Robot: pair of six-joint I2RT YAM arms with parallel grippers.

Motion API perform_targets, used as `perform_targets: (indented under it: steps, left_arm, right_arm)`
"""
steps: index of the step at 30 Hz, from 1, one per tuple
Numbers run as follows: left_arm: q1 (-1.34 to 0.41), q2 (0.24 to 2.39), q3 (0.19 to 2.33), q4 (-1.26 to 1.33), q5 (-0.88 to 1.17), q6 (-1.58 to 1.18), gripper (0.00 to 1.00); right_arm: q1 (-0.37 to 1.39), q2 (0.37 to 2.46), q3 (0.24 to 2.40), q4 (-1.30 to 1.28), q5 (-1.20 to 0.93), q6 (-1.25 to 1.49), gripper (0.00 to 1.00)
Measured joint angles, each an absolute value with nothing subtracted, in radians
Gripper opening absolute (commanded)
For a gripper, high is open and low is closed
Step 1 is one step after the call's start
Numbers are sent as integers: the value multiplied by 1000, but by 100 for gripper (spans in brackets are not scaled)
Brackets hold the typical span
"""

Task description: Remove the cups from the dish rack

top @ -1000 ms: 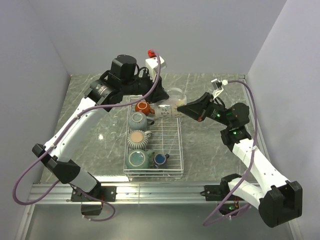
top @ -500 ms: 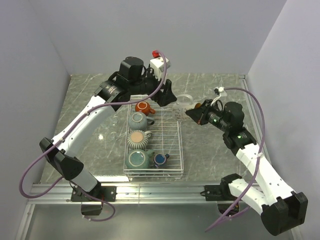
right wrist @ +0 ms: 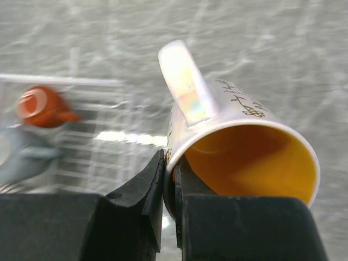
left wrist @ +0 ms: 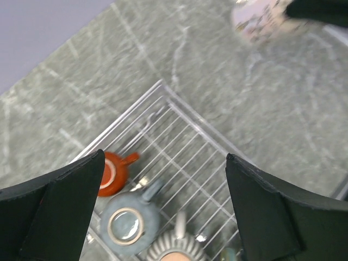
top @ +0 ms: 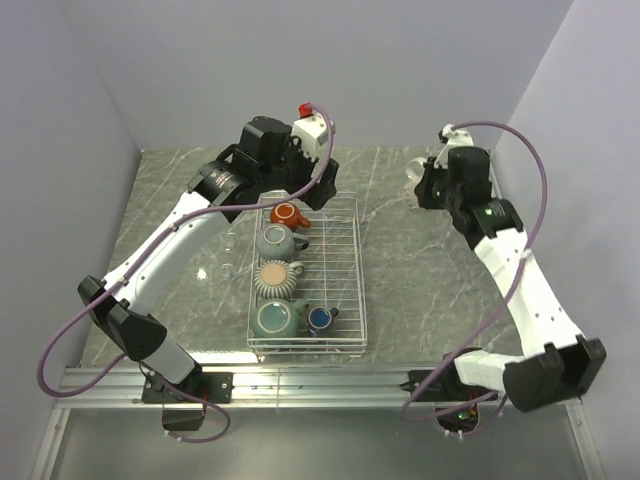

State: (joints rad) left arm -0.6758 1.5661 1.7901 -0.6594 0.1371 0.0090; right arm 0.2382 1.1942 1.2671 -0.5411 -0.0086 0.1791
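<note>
The dish rack [top: 340, 262] is a white wire basket in mid-table. A red-brown mug [top: 287, 214], a grey-teal mug [top: 272, 240], a ribbed beige cup [top: 275, 278], a second grey-teal mug [top: 272, 318] and a small dark-blue cup [top: 320, 319] stand along its left side. My left gripper [left wrist: 164, 163] hangs open and empty over the rack's far end, above the red-brown mug [left wrist: 111, 173]. My right gripper [right wrist: 169, 163] is shut on the rim of a white mug with orange inside [right wrist: 239, 147]. It holds that mug tilted in the air, to the right of the rack, at the back right [top: 418, 188].
Clear glasses [top: 229, 241] stand on the grey marble table left of the rack. A white box with a red cap [top: 312, 122] sits on my left wrist. Side walls close in on both sides, and a metal rail runs along the near edge.
My left gripper opened and let go of the white mug. My right arm swung the mug from the rack's far end to the back right.
</note>
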Motion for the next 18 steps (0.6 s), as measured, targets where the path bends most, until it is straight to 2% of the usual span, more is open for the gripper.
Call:
perform_targets:
  steps: [9,18]
  left_arm:
    - [-676,1525,1789,-705,14,80,99]
    - [-676,1498,1779,-707,-6,123,99]
  right_arm:
    - [78,1345,1377,-751,128,102,0]
    - [-282,1344,1200,-761,119,106,0]
